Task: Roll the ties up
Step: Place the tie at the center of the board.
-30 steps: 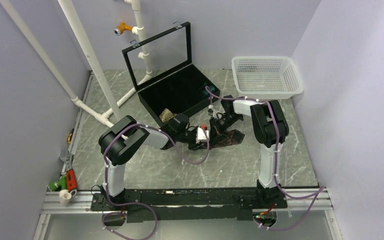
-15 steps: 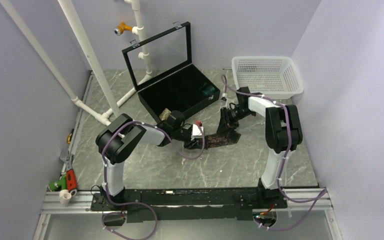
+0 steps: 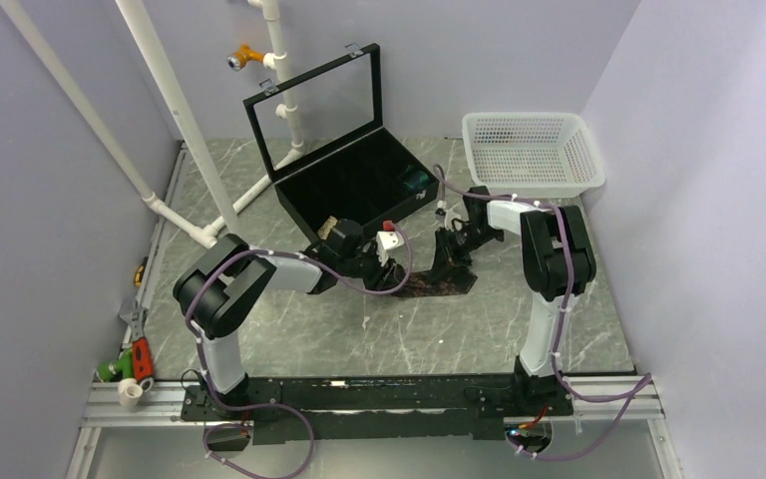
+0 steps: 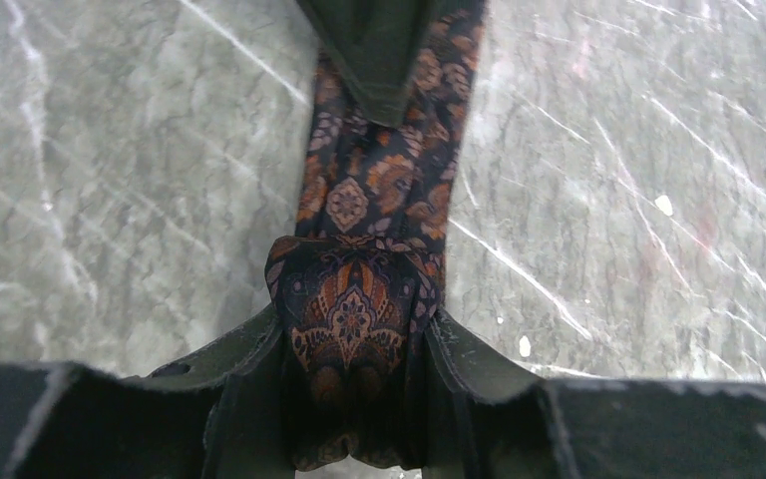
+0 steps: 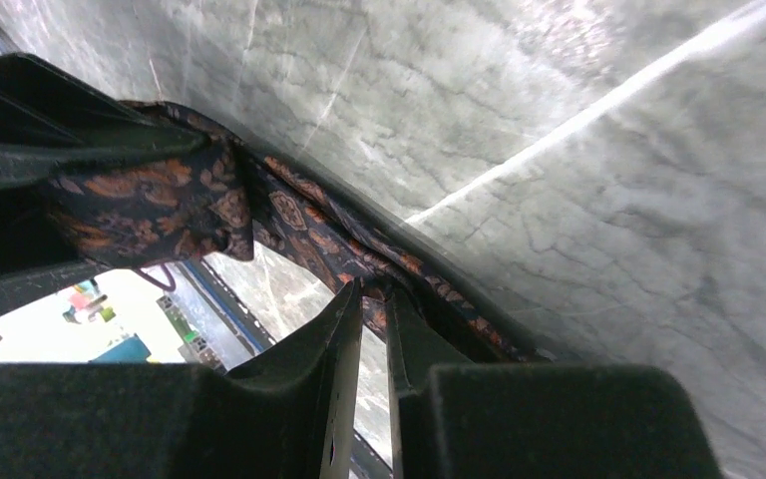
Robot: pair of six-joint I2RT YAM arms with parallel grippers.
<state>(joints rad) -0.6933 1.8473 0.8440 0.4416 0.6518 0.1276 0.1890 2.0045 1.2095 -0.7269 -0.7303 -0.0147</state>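
Left gripper [image 4: 359, 359] has shifted toward the black box [image 3: 359, 190]; right gripper [image 5: 374, 304] is back down on the maroon tie [image 3: 435, 283] on the table [image 3: 289, 329]. Wrist views only: left fingers [image 4: 244, 357] clamped on its rolled end, right fingers [image 5: 309, 371] nearly together at the flat strip, pinch unclear. Three ties: tan tie [image 3: 333, 228] and teal tie [image 3: 418, 180] in the one box, one white basket [image 3: 534, 150] beyond.

Ctr of table [image 3: 359, 334]: tie [image 3: 441, 283]; open case [image 3: 359, 185] just behind it, basket [image 3: 534, 150] back-R, pipes [image 3: 182, 125] L, tools [image 3: 136, 359] near-L.
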